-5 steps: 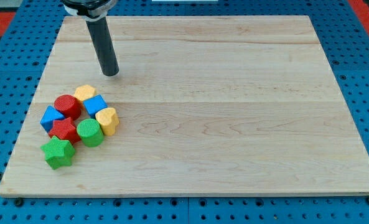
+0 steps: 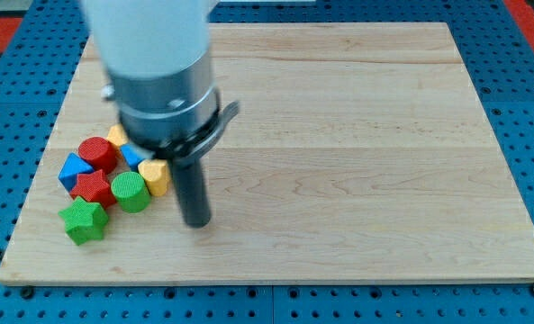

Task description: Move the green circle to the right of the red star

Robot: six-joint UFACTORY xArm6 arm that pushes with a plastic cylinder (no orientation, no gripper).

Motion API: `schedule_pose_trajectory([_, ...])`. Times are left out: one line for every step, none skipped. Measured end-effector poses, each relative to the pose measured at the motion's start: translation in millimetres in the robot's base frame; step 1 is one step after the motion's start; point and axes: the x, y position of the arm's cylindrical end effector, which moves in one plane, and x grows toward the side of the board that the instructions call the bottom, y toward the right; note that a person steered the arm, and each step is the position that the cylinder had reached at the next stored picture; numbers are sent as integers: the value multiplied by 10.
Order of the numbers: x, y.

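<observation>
The green circle (image 2: 130, 192) lies in a tight cluster at the view's left, touching the right side of the red star (image 2: 92, 188). My tip (image 2: 195, 220) rests on the board to the right of the cluster, a short gap right of the yellow heart (image 2: 158, 176) and lower right of the green circle, touching neither. The arm's grey body hides the top of the cluster.
Around them lie a red circle (image 2: 96, 153), a blue triangle-like block (image 2: 72, 168), a green star (image 2: 84, 221), a partly hidden yellow block (image 2: 115, 135) and a partly hidden blue block (image 2: 131, 156). The wooden board (image 2: 357, 162) sits on a blue pegboard.
My tip has moved from above the cluster, near the view's top, down and right to a spot right of the yellow heart. The blocks have not moved.
</observation>
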Motion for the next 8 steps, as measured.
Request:
schedule_pose_trajectory([436,-470])
schedule_pose_trajectory([538,-981])
schedule_pose_trajectory([187,-1032])
schedule_pose_trajectory([-329,-939])
schedule_pose_trajectory([-470,-514])
schedule_pose_trajectory([-211,-582])
schedule_pose_trajectory([-44,-938])
schedule_pose_trajectory([-310,-1385])
